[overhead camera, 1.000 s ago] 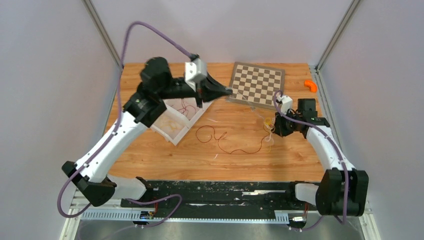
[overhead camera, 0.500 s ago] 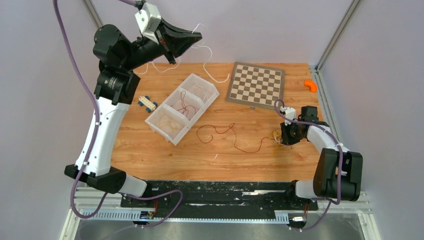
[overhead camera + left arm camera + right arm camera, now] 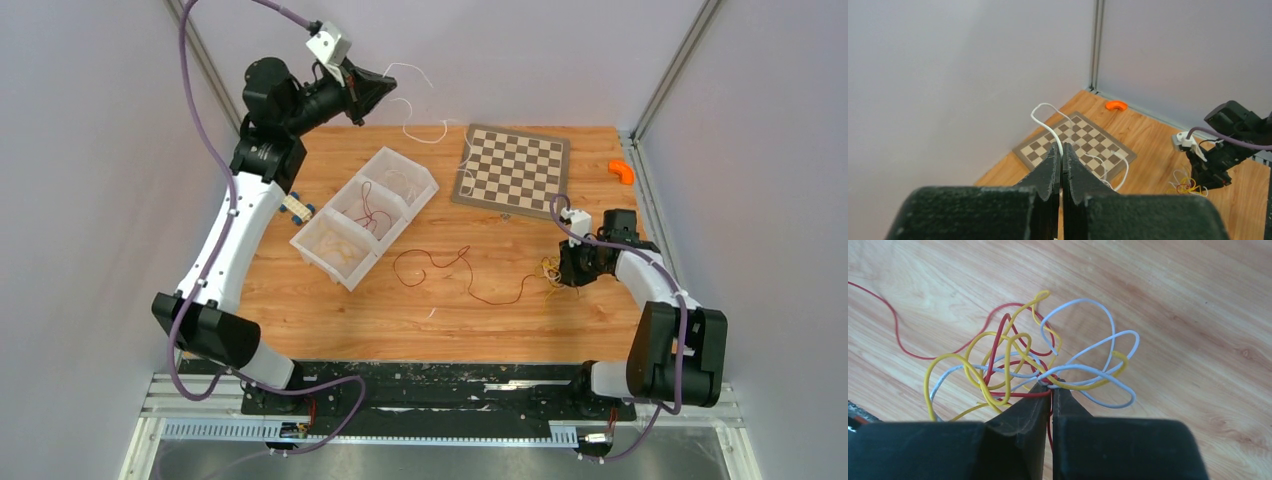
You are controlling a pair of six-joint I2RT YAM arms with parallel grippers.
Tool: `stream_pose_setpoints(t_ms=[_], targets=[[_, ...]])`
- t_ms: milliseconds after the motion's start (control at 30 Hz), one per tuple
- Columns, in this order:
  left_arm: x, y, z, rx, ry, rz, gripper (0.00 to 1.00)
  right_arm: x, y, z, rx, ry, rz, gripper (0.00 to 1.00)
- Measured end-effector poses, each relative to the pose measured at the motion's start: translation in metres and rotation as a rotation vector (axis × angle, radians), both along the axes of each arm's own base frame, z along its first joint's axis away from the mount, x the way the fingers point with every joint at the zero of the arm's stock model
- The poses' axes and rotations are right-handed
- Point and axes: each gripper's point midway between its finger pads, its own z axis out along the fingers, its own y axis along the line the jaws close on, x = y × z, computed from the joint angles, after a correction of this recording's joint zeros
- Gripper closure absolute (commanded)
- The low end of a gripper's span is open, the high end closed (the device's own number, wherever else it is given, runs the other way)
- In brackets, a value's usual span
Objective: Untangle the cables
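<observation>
My left gripper is raised high at the back left, shut on a white cable that hangs in loops over the table; in the left wrist view the white cable rises from the closed tips. My right gripper is low on the table at the right, shut on a tangle of yellow, red and white cables, which sits small in the top view. A long dark red cable trails left from the tangle across the wood.
A white three-compartment tray holding thin wires stands left of centre. A checkerboard lies at the back. An orange piece is at the back right. A small blue-and-white toy lies beside the tray.
My left arm swung up from over the tray and lifted the white cable clear, moving back and left. My right gripper came down holding the tangle and has stayed there.
</observation>
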Motion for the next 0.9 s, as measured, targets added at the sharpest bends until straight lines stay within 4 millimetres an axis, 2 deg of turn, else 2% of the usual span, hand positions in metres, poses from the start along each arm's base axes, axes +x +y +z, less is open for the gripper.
stream_pose_setpoints(t_ms=[233, 400, 533, 767, 900], targets=[[0.041, -0.013, -0.039, -0.006, 0.076, -0.001, 1.00, 0.004, 0.012, 0.026, 0.063, -0.062, 0.015, 0.94], [0.067, -0.014, -0.065, 0.001, 0.128, 0.027, 1.00, 0.003, 0.014, 0.031, 0.078, -0.057, 0.020, 0.94], [0.079, -0.005, -0.082, 0.021, 0.141, 0.062, 1.00, 0.003, 0.016, 0.033, 0.086, -0.056, 0.023, 0.94], [0.096, 0.021, -0.129, 0.071, 0.205, 0.137, 1.00, 0.005, 0.016, 0.037, 0.090, -0.061, 0.029, 0.95], [0.103, 0.034, -0.146, 0.097, 0.221, 0.166, 1.00, 0.003, 0.016, 0.036, 0.089, -0.055, 0.034, 0.94]])
